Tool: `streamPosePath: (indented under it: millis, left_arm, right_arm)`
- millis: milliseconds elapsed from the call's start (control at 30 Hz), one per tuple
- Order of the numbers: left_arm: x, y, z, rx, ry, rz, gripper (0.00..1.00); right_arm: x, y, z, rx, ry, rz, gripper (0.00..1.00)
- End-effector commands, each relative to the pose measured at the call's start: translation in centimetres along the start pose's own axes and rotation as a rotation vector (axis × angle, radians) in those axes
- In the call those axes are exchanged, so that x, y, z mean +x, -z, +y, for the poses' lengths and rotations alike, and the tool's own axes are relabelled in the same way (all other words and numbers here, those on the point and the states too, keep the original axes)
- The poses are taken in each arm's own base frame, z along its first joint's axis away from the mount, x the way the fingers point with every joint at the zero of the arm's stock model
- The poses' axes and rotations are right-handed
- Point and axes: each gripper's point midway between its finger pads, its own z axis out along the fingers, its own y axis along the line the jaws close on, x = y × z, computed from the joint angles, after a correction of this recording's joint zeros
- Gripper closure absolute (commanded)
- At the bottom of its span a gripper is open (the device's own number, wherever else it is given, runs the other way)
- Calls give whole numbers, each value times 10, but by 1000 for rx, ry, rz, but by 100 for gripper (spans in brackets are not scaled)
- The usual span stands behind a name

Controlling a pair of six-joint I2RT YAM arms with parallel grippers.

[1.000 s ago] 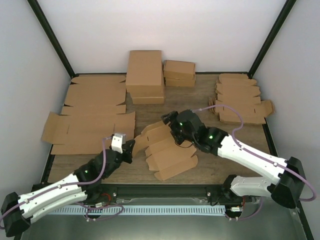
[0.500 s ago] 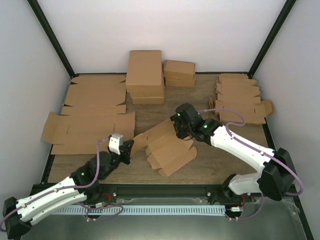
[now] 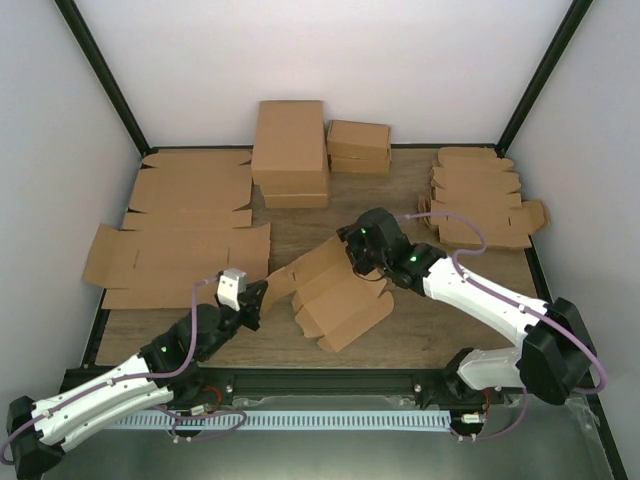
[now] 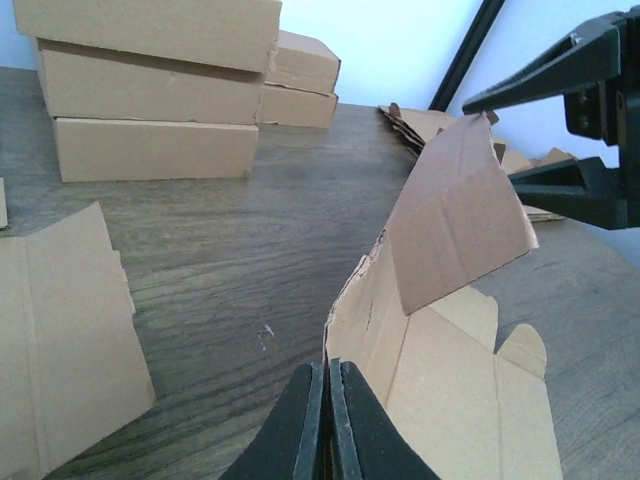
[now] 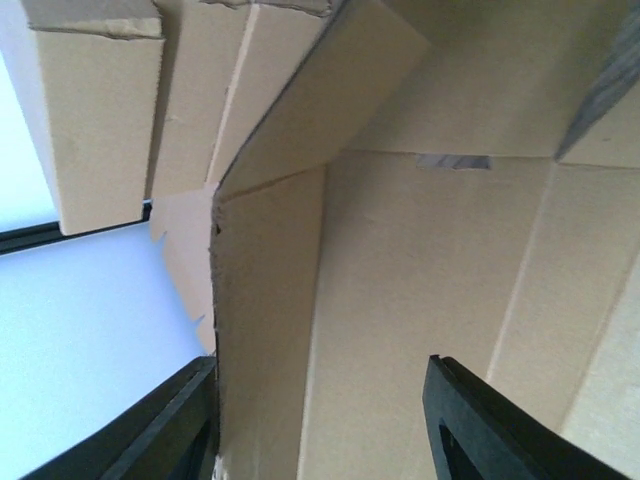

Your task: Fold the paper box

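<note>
While the left pincer pinches the near corner of the paper box, its two fingers pressed flat together on the cardboard edge in the wrist view, the sheet rises just ahead of it. One flap stands tilted beyond its tips. The right pincer hangs over the far end of the same box with its jaws spread wide. From its own camera a creased panel fills the space ahead of its fingers, but I cannot tell whether either finger touches the cardboard. The box lies on the table between the two pincers, part lifted, part flat, not yet closed into shape.

The step in hand looks like raising a side wall along its crease. To do it well, the left pincer should act as a firm anchor without tugging, so the sheet does not slide. The right pincer should meet the panel close to the fold line and push it squarely, not by a corner. Otherwise the wall may twist and the thin card buckle off the crease. Beyond the right pincer a stack of folded boxes stands well apart.
</note>
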Motion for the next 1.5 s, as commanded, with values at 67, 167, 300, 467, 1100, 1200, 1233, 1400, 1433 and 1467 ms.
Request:
streamPosePath:
  millis: [67, 167, 300, 467, 1100, 1200, 1233, 1400, 1433, 1467]
  left_arm:
    - [1, 1, -6, 35, 0, 1, 96]
    - [2, 1, -6, 39, 2, 5, 96]
    - [3, 0, -7, 42, 2, 13, 96]
    - [3, 0, -8, 46, 2, 12, 96]
    - [-2, 2, -14, 67, 3, 24, 81]
    - [-16, 5, -27, 112, 29, 24, 50]
    - [-22, 6, -32, 126, 42, 25, 41]
    - [-54, 9, -41, 79, 164, 81, 11]
    - [-56, 8, -45, 77, 187, 108, 13]
    - [-57, 6, -54, 105, 184, 137, 14]
  right_arm:
    - [-8, 10, 38, -152, 76, -21, 33]
    - [-9, 13, 43, -181, 82, -23, 27]
    - [-10, 9, 40, -158, 67, -24, 23]
    - [-10, -3, 30, -108, 48, 4, 23]
    - [-2, -24, 9, 16, 146, 61, 91]
    - [1, -23, 2, -12, 180, 78, 93]
    - [2, -22, 0, -27, 197, 86, 93]
    - [11, -19, -14, -116, 304, 124, 95]
    - [12, -18, -19, -134, 323, 132, 96]
    - [15, -16, -23, -158, 339, 141, 96]
